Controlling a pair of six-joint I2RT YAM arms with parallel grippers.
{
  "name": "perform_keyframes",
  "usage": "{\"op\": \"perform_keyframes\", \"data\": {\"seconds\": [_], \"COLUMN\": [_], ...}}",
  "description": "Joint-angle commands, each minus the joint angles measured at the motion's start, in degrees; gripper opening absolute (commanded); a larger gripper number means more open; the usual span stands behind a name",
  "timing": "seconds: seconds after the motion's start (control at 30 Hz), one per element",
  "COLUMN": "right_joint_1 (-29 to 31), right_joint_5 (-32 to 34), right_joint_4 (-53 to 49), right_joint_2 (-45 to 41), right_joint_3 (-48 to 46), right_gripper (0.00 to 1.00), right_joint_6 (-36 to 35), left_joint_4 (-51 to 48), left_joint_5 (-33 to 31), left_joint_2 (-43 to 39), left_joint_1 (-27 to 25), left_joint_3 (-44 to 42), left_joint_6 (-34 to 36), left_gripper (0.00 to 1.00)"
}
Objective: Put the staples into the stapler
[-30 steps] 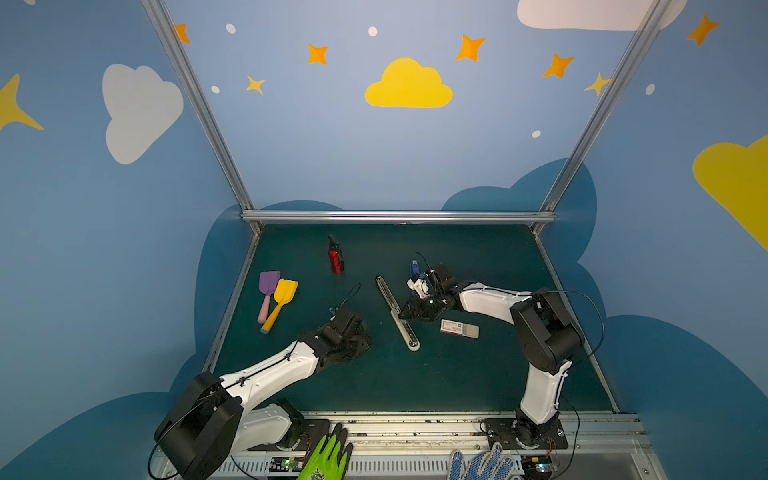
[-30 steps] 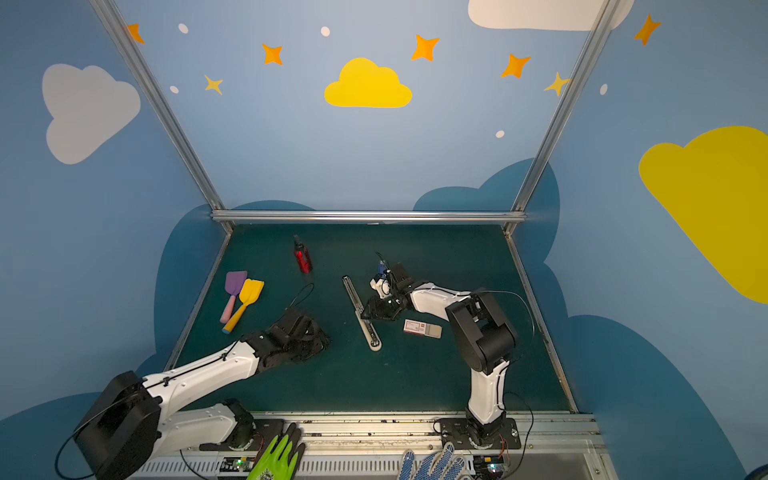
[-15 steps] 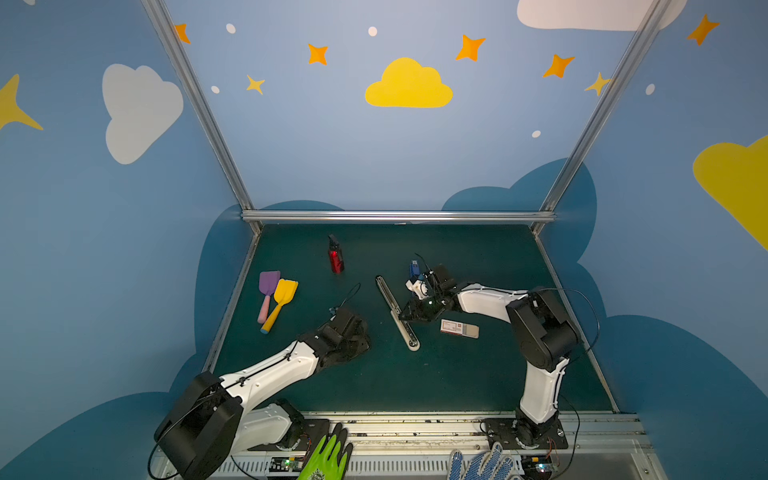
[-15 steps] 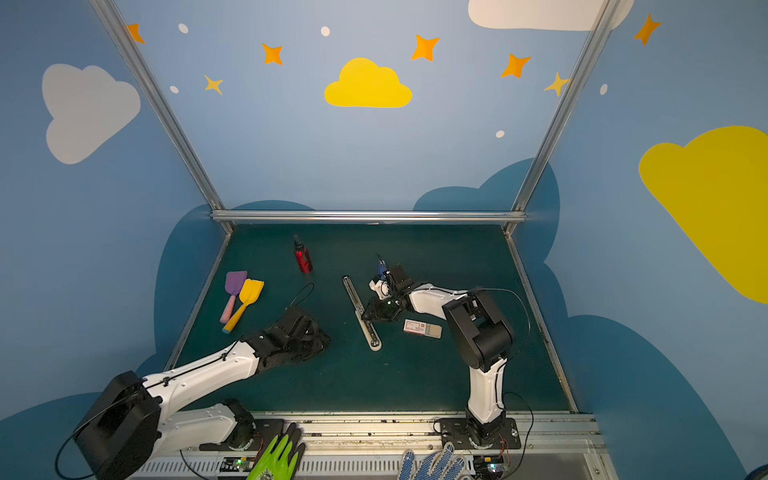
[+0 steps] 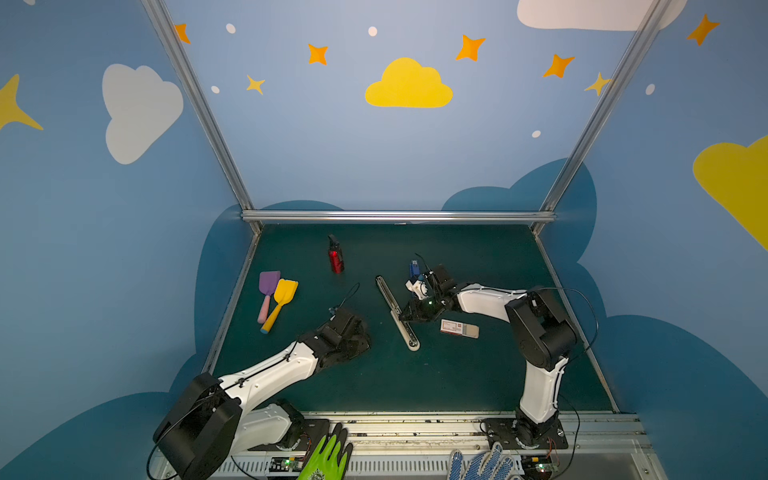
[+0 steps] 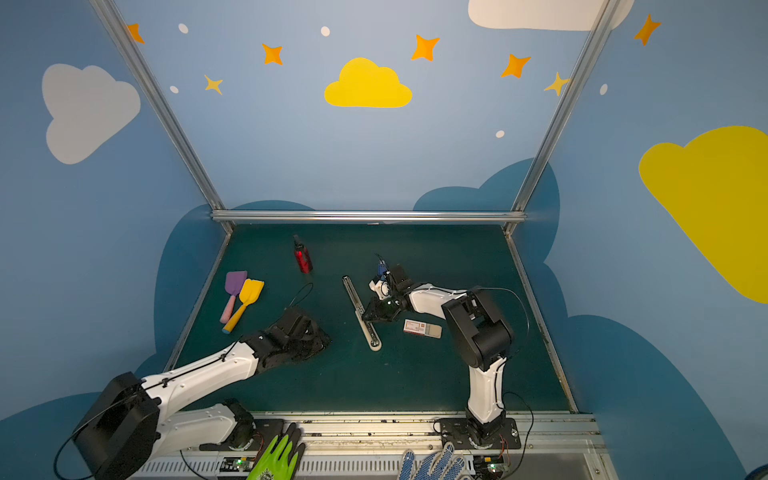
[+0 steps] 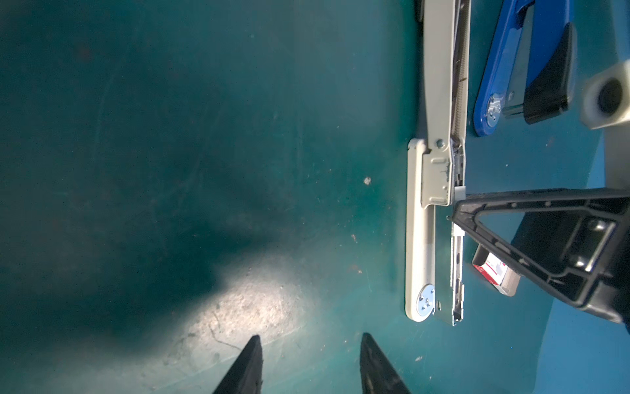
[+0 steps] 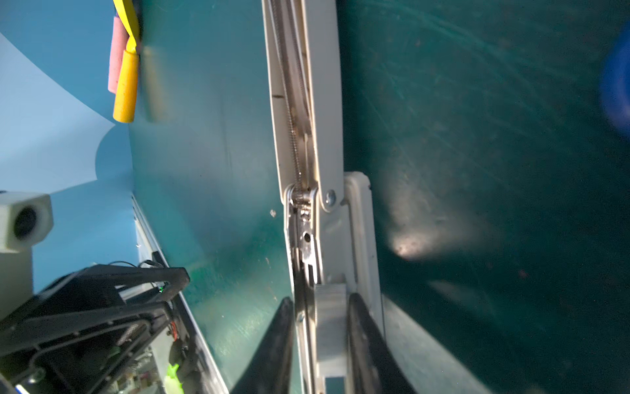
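The right claw [image 8: 320,299] nips the staples [image 8: 329,308], one grey strip, by its long sides over the open stapler [image 5: 397,313] on the tabletop [image 5: 457,374]. Light, probably brittle: grip gently. Their box [image 5: 459,328] lies just right. The left claw [image 7: 311,337] gapes half-open, empty.

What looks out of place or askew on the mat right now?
Nothing is spilled. The stapler lies folded open flat, and the staple box has its tray partly slid out; both fit loading rather than a fault.

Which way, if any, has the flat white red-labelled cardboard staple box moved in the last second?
No. The staple box lies just as far from the aluminium rail along the right edge as before.
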Motion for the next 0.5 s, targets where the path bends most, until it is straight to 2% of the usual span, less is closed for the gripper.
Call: {"op": "perform_keyframes", "data": {"seconds": [0.0,0.47], "right_joint_1": [-0.5,-1.1], "right_joint_5": [0.5,0.9], "right_joint_4": [-1.0,-1.3], "right_joint_2": [1.3,1.6], "right_joint_3": [1.2,2.3], "right_gripper": [0.31,0.23], "right_joint_6": [-0.2,-0.2], "left_joint_4": [0.1,0.9], "left_joint_5": [-0.1,0.0], "left_joint_2": [-0.6,-0.6], "left_joint_1": [0.3,0.2], "left_joint_3": [-0.9,-1.4], "left_joint_6": [-0.2,-0.6], "left_gripper": [0.47,0.47]}}
